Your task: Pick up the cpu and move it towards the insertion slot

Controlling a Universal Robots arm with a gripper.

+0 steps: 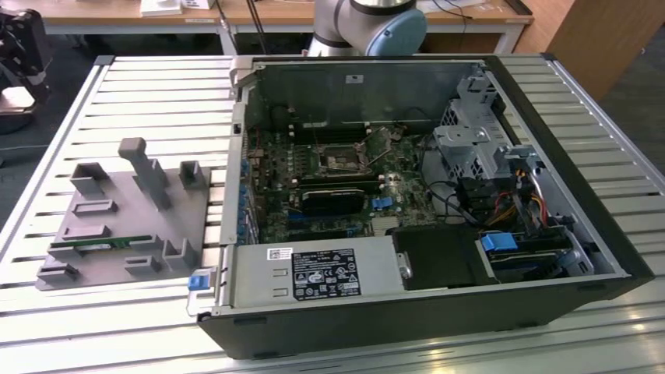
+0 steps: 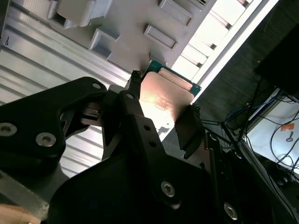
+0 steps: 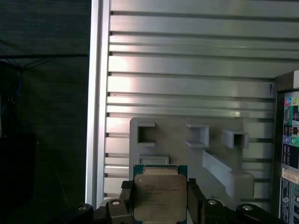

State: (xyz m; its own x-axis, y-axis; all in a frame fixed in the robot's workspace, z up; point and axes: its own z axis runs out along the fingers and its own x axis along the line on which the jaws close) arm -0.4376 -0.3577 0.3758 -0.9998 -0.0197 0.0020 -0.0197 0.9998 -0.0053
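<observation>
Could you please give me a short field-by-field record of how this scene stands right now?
gripper: shut on the cpu, one finger at each of two opposite edges
cpu: silvery top showing in both wrist views, held off the grey fixture
insertion slot: on the board inside the open computer case, dark centre showing
grey fixture: on the slatted table, at the exterior view's left of the case, with a green memory stick on it
task state: cpu picked up, not yet at the slot
</observation>
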